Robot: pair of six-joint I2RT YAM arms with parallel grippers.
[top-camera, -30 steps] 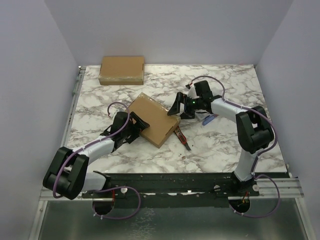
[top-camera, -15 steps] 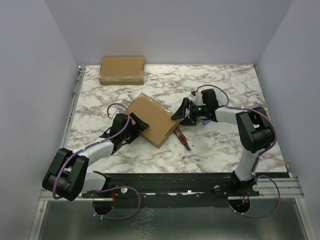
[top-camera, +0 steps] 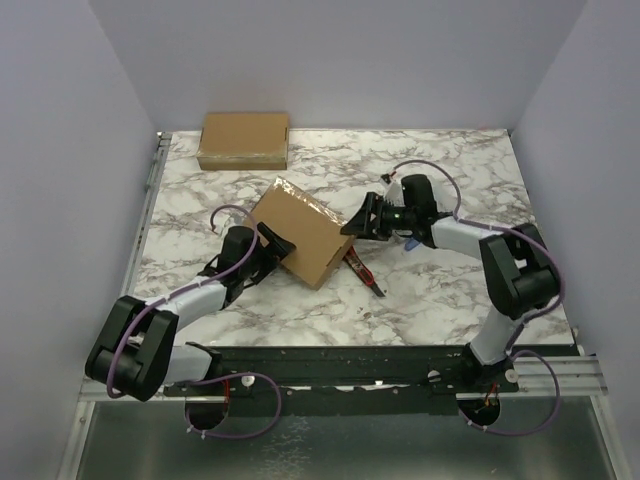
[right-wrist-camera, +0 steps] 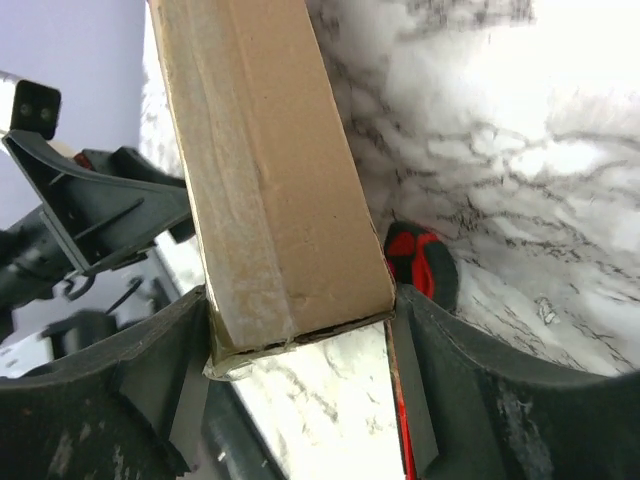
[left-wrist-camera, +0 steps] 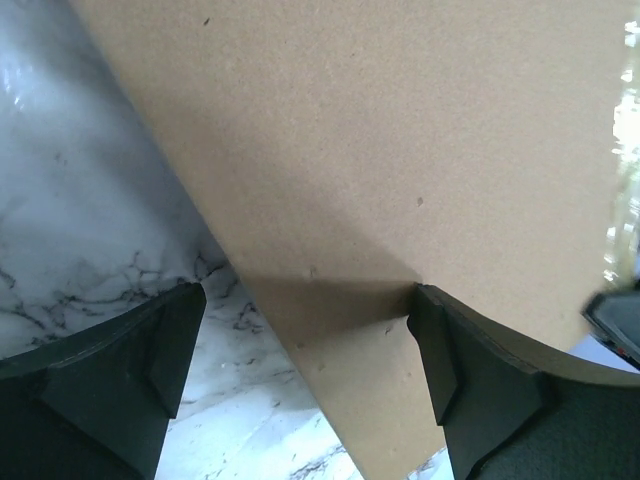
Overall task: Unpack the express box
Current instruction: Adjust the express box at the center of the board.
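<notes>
Two arms reaching low toward each other, one gripper spread and one clamped

The left arm (top-camera: pixel 190 292) stretches forward and to its own right, lying low. The left gripper (top-camera: pixel 268 250) is spread wide, with a corner of the box (top-camera: pixel 300 232) between its fingers; only the finger (left-wrist-camera: pixel 470 380) on the right of the wrist view touches it. The right arm (top-camera: pixel 470 240) bends at the elbow and reaches to its left. The right gripper (top-camera: pixel 358 222) is turned sideways, both fingers pressed against the box's end.

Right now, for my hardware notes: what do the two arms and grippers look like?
Both the left arm and right arm have pale grey links and bulky black joints. A purple cable loops along each. The left gripper and right gripper have black, wedge-shaped fingers.
</notes>
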